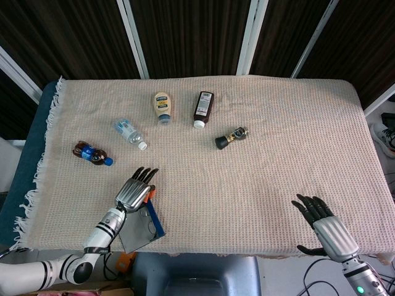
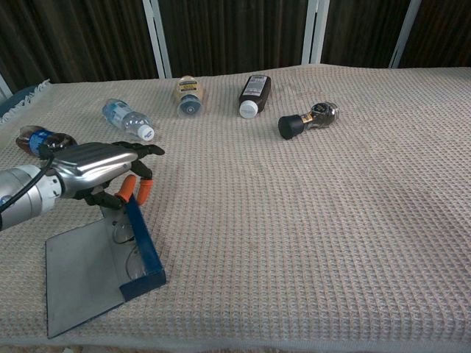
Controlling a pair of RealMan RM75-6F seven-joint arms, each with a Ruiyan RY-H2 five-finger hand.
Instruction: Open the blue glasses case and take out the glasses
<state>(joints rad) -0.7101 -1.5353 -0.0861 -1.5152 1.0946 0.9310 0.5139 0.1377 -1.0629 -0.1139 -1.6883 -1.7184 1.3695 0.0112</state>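
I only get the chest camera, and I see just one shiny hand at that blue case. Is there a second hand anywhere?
Observer: Yes. The head view shows the right hand at the near right edge of the cloth, far from the blue glasses case.
Visitor: Is it holding anything?
Observer: No. Its dark fingers are spread apart with nothing in them.
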